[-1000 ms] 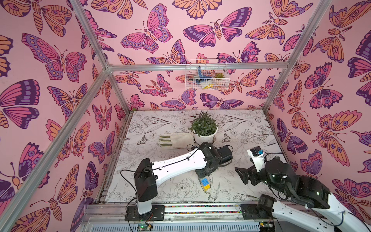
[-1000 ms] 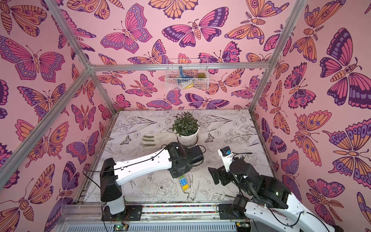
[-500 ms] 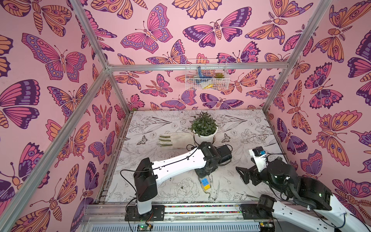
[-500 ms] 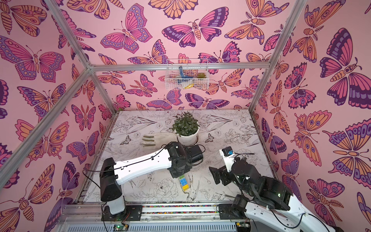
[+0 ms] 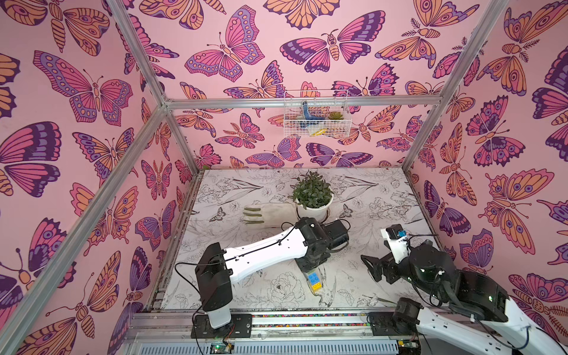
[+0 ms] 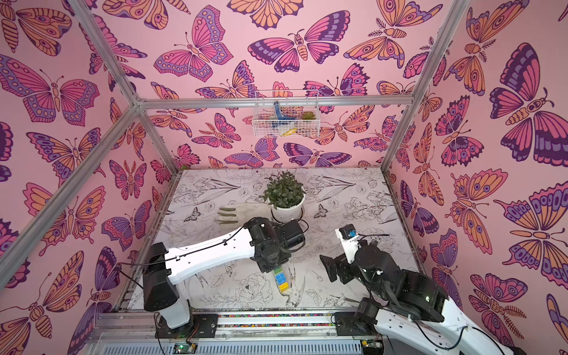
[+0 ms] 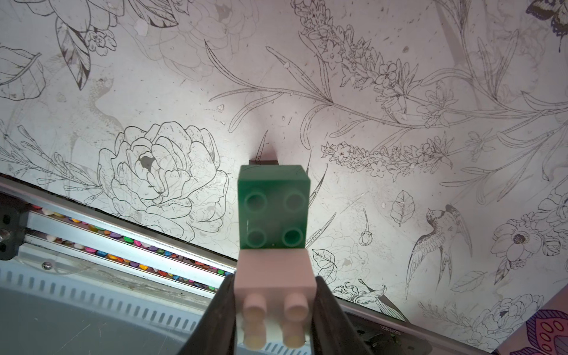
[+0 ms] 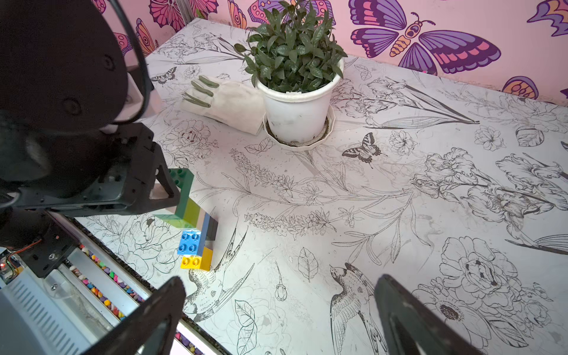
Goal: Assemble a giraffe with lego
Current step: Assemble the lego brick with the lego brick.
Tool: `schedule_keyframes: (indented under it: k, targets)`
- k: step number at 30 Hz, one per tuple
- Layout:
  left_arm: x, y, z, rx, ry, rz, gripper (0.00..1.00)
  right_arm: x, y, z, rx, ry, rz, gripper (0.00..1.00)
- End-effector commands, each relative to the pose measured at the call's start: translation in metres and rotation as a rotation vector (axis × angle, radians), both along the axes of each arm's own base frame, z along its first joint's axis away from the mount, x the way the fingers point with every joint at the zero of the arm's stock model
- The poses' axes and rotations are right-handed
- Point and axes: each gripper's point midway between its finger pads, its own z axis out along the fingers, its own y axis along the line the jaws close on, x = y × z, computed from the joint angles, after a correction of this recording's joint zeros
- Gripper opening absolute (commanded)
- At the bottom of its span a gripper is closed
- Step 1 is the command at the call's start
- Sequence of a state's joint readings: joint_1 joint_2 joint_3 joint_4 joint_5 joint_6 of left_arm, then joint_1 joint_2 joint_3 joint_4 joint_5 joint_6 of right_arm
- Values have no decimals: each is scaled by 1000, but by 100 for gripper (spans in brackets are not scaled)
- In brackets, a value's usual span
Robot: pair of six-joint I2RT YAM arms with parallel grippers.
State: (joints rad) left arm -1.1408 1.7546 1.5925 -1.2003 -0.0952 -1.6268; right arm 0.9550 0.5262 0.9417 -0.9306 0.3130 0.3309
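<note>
The giraffe [image 8: 196,226] slants low over the table near its front edge, leg end towards the front. Its dark green head, lime and white neck, blue body and black and yellow legs show in the right wrist view. In both top views only the blue and yellow part [image 5: 314,281] [image 6: 281,281] sticks out from under the left wrist. My left gripper [image 7: 275,307] is shut on the white top brick [image 7: 275,273], with the dark green brick [image 7: 273,206] just beyond it. My right gripper [image 8: 279,310] [image 5: 373,269] is open and holds nothing, to the right of the giraffe.
A potted plant [image 5: 313,196] in a white pot stands at mid table with a white glove [image 5: 267,213] lying to its left. A wire basket [image 5: 315,118] hangs on the back wall. A metal rail [image 5: 307,316] runs along the front edge.
The right arm has hardly moved. The left arm has shifted slightly to the left, and the giraffe has stayed where it was.
</note>
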Motion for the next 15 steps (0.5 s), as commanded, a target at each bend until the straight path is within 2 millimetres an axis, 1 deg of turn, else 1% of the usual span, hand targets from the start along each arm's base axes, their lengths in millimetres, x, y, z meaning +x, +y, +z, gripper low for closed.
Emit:
schedule_keyframes:
  k: [1,4,6,10,13,15]
  targets:
    - [-24,17,-59,150,167,-9,27,2,0,0,-9,-10,1,99]
    - [-24,14,-65,145,175,-14,27,2,0,0,-8,-10,2,99]
    - [-21,10,-61,131,159,-24,29,2,1,0,-9,-9,2,99]
    - [-7,2,-42,95,86,-42,32,3,1,1,-15,-11,4,99]
    - [-1,3,-30,97,53,-48,33,4,1,2,-29,-14,3,99]
    - [-1,8,-28,126,54,-57,33,4,0,3,-31,-15,0,99]
